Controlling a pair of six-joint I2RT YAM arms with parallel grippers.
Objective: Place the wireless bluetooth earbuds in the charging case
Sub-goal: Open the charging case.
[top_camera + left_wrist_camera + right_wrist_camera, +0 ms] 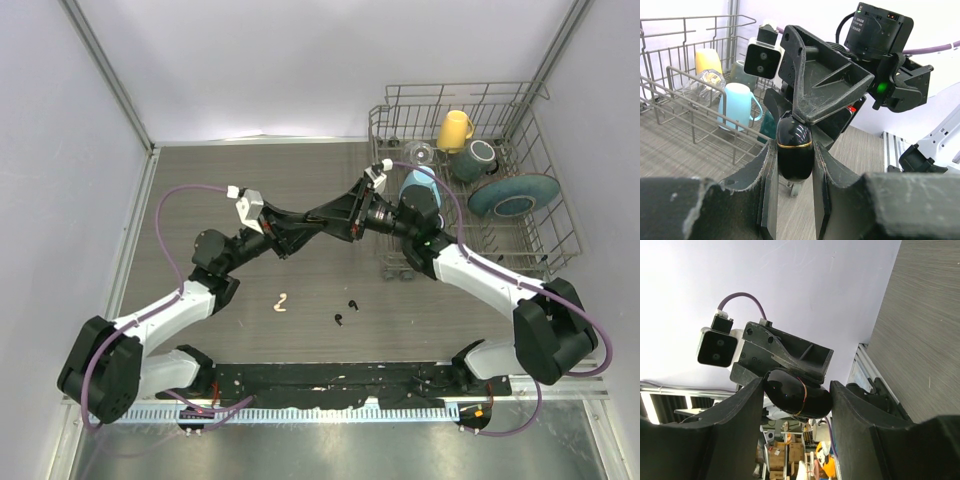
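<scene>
The charging case (795,152) is a glossy black egg with a thin gold seam, closed, held up in the air between the two arms. My left gripper (795,162) is shut on its lower half. My right gripper (797,402) comes from the opposite side, and the charging case (799,396) fills the gap between its fingers, touching both. In the top view the two grippers meet over the middle of the table, left gripper (305,222) against right gripper (335,215), hiding the case. A cream earbud (281,302) and two black earbuds (343,318) lie on the table below.
A wire dish rack (460,88) stands at the back right with a yellow cup (455,128), a light-blue mug (418,185), a teal mug (478,158) and a teal plate (512,195). In the left wrist view the rack (670,75) lies just beyond the grippers.
</scene>
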